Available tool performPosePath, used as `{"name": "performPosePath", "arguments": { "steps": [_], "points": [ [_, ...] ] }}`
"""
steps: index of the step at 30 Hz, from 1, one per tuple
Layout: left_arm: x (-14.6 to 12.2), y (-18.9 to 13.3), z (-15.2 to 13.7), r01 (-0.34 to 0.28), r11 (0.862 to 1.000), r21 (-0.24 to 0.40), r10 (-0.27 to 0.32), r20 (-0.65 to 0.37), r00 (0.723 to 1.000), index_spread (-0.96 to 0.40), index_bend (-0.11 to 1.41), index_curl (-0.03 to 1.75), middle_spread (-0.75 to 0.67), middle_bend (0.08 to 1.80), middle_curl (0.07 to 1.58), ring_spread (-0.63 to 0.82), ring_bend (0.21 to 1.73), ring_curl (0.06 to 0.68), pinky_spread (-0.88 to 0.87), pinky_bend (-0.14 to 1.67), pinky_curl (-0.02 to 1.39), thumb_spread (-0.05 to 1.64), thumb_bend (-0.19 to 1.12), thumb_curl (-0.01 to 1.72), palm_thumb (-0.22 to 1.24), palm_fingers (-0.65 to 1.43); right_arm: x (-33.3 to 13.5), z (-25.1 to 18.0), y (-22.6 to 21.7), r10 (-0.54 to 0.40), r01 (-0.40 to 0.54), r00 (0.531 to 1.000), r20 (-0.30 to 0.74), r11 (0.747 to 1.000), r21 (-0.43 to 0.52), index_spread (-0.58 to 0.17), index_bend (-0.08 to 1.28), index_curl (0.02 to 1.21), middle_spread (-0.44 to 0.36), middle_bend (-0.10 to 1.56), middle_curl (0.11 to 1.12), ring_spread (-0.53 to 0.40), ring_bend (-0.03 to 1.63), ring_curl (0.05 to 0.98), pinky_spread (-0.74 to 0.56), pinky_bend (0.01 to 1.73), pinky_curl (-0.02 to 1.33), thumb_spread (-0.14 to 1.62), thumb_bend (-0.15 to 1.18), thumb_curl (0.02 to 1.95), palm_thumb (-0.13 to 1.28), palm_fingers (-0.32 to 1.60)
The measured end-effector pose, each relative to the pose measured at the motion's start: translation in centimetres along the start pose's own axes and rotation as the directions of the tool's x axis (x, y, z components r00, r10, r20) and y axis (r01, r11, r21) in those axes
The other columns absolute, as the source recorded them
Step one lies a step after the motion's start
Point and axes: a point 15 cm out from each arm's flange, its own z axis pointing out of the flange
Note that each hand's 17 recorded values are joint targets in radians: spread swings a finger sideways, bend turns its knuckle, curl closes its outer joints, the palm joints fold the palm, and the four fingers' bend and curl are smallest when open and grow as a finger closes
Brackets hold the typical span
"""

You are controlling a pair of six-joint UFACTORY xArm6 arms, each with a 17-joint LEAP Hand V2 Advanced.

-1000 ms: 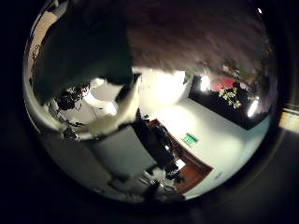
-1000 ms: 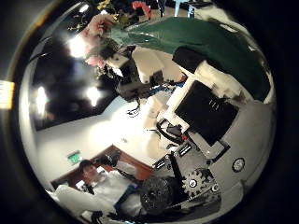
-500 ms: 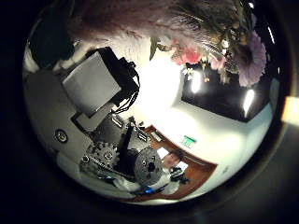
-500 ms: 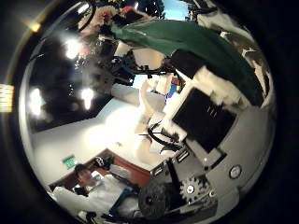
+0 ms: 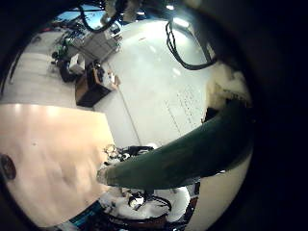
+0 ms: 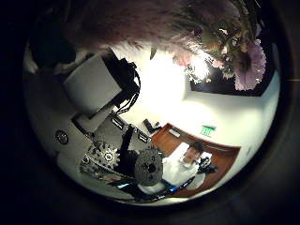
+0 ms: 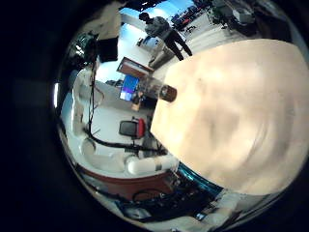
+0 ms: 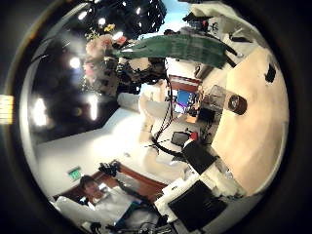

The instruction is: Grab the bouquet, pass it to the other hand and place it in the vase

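The bouquet hung above the table. A hand gripped its stem. It was my left hand.

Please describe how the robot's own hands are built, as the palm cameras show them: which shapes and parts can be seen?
The hand is blocky: box-shaped segments of black and white parts, a flat pale plate on one block, round geared discs with small screw holes near its base, and thin black wires between segments. The right thumb side view shows a hand of the same kind, with a dark square panel.

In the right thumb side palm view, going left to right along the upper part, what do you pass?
Pink and cream flowers of the bouquet → dark green paper wrap of the bouquet → light wooden table.
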Motion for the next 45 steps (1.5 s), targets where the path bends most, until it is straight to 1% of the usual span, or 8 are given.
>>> {"name": "performPosePath", "arguments": {
  "steps": [2,7,13,22,27,34,37,45],
  "points": [
    [0.4,-0.1,-0.8,-0.015,1.0,0.014,0.014,0.024,1.0,-0.67,0.78,1.04,-0.45,1.3,0.85,-0.41,1.51,0.619,-0.43,1.54,0.66,1.14,0.09,0.71,0.93,1.06,-0.3,0.0,-0.1,-0.006,0.006,1.0,0.005,1.0,0.008,-0.374,0.42,0.47,-0.079,0.59,0.41,-0.055,0.88,0.376,0.18,0.79,0.6,1.01,-0.03,0.61,0.78,-0.05],
    [1.3,-0.7,-3.7,-0.057,0.996,0.065,0.052,0.076,0.996,-0.69,0.76,1.09,-0.45,1.3,0.84,-0.41,1.5,0.626,-0.44,1.52,0.69,1.15,0.08,0.74,0.94,1.05,0.5,0.3,0.3,0.024,-0.024,0.999,0.024,1.0,0.011,-0.395,0.29,0.41,-0.065,0.45,0.36,0.045,0.74,0.315,0.31,0.7,0.52,1.0,-0.03,0.57,0.78,-0.07],
    [1.3,-0.8,-8.3,-0.096,0.986,0.135,0.073,0.165,0.984,-0.71,0.73,1.14,-0.44,1.31,0.83,-0.41,1.49,0.632,-0.44,1.5,0.72,1.15,0.06,0.76,0.94,1.06,0.8,0.4,0.5,0.034,-0.035,0.999,0.029,0.999,0.012,-0.387,0.18,0.37,-0.012,0.32,0.32,0.12,0.61,0.266,0.36,0.62,0.45,1.0,-0.02,0.54,0.78,-0.04],
    [0.9,-0.2,-15.1,-0.148,0.962,0.231,0.088,0.254,0.963,-0.72,0.71,1.2,-0.44,1.31,0.82,-0.41,1.48,0.636,-0.44,1.48,0.75,1.15,0.03,0.78,0.94,1.07,0.7,0.5,0.4,0.041,-0.042,0.998,0.041,0.999,0.02,-0.382,0.16,0.32,0.009,0.24,0.32,0.149,0.55,0.242,0.38,0.57,0.4,1.0,-0.02,0.51,0.78,0.0],
    [-0.5,1.0,-18.4,-0.124,0.96,0.25,0.052,0.276,0.96,-0.73,0.7,1.21,-0.44,1.31,0.82,-0.42,1.48,0.639,-0.45,1.46,0.77,1.15,0.02,0.79,0.95,1.07,0.9,0.6,0.7,0.052,-0.053,0.998,0.044,0.998,0.019,-0.377,0.16,0.3,0.011,0.23,0.32,0.154,0.53,0.235,0.39,0.56,0.37,1.0,-0.02,0.5,0.79,0.03],
    [-0.9,3.0,-22.8,-0.115,0.95,0.292,0.022,0.303,0.953,-0.73,0.68,1.23,-0.44,1.31,0.81,-0.42,1.47,0.643,-0.45,1.45,0.8,1.15,0.0,0.81,0.95,1.07,1.3,0.8,1.1,0.067,-0.068,0.996,0.05,0.998,0.016,-0.374,0.16,0.29,0.012,0.21,0.33,0.155,0.5,0.232,0.39,0.54,0.35,1.0,-0.02,0.5,0.79,0.05],
    [-0.9,4.0,-25.1,-0.116,0.939,0.323,0.007,0.318,0.948,-0.74,0.68,1.24,-0.44,1.31,0.81,-0.42,1.47,0.644,-0.45,1.44,0.81,1.15,0.0,0.81,0.96,1.07,1.6,0.9,1.3,0.077,-0.077,0.996,0.055,0.997,0.015,-0.374,0.16,0.29,0.012,0.2,0.33,0.156,0.5,0.232,0.39,0.53,0.35,1.0,-0.02,0.49,0.79,0.06],
    [-1.7,5.4,-27.2,-0.103,0.936,0.338,-0.018,0.336,0.942,-0.74,0.67,1.26,-0.44,1.31,0.81,-0.42,1.46,0.648,-0.46,1.42,0.83,1.14,0.0,0.82,0.96,1.08,1.5,0.9,1.3,0.074,-0.075,0.996,0.054,0.997,0.015,-0.373,0.16,0.28,0.019,0.19,0.33,0.157,0.48,0.233,0.39,0.53,0.33,1.0,-0.02,0.49,0.79,0.07]
  ]
}}
